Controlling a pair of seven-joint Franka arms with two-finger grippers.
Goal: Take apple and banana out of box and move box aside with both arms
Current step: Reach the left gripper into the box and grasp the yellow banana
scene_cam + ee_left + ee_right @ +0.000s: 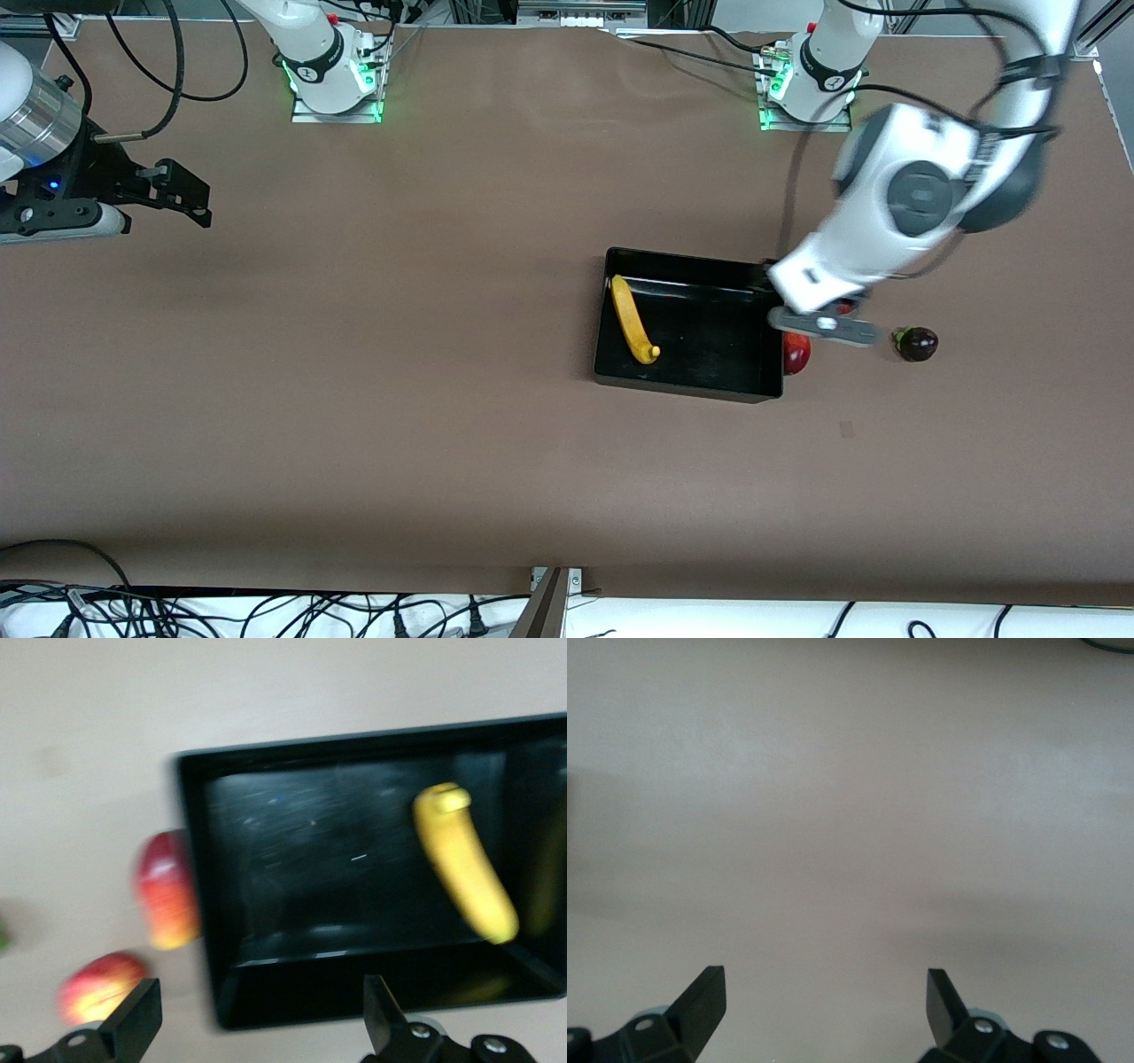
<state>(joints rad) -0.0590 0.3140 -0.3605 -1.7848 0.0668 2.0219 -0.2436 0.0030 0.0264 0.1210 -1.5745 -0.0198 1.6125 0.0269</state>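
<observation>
so the left gripper [819, 323] hung just over the box's [687, 383] wall at the left arm's end, with its fingers [133, 1017] spread wide and nothing between them. the apple [96, 986] lay on the table just outside that wall, right under the gripper, so it looked already out and let go. another red-orange fruit [166, 889] lay on the table touching the same wall, a little nearer the front camera than the apple. a dark round fruit [917, 343] sat near them, toward the left arm's end of the table.

the banana [633, 321] was the one left inside. it lay in the box along the wall at the right arm's end, with its tip pointing toward the front camera.

the right gripper [173, 190] waited over bare table, well apart from the box, with its fingers [700, 997] open and empty too.

the next good move seemed to be going for the banana. a gripper would do well to come down over the banana's middle, with the fingers on each side of it, across the thin way. it sat close to the wall, so one finger could bump the wall. the gripper should squeeze softly and lift straight up until the banana was over the rim. the box should wait until it was empty.
</observation>
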